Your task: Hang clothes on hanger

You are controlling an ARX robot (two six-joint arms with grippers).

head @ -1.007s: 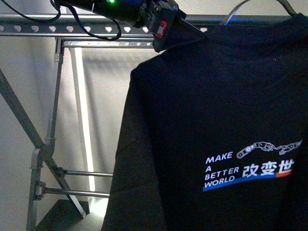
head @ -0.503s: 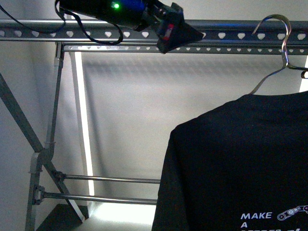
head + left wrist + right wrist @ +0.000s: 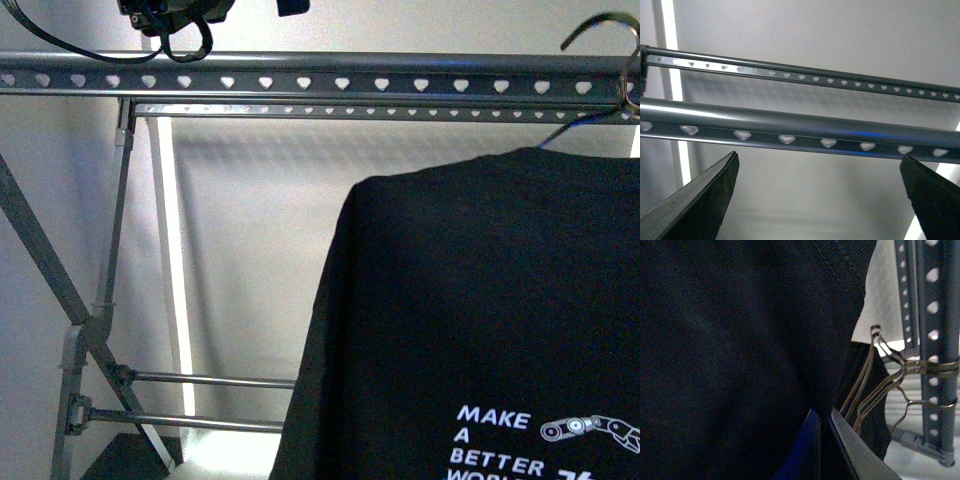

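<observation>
The clothes [image 3: 480, 320], a black T-shirt with white "MAKE A BETTER WORLD" print, hang at the right of the front view on a thin wire hook [image 3: 605, 35] in front of the hanger's [image 3: 320, 72] grey top rail with heart-shaped holes. My left gripper [image 3: 820, 192] is open and empty, its two dark fingers wide apart just below that rail [image 3: 790, 127]; only part of that arm shows at the top left of the front view. My right gripper [image 3: 822, 440] is shut on a fold of the clothes [image 3: 730, 350], beside several wire hooks [image 3: 890, 385] on the rail [image 3: 935, 340].
The rack has a second perforated rail [image 3: 330, 105] behind the first, a diagonal brace [image 3: 45, 270] at the left and two thin lower bars [image 3: 200, 380]. A white wall with a bright vertical light strip [image 3: 170, 250] lies behind.
The left arm has risen above the rail and mostly left the front view. The T-shirt has shifted left and slightly up, its hook now by the top rail.
</observation>
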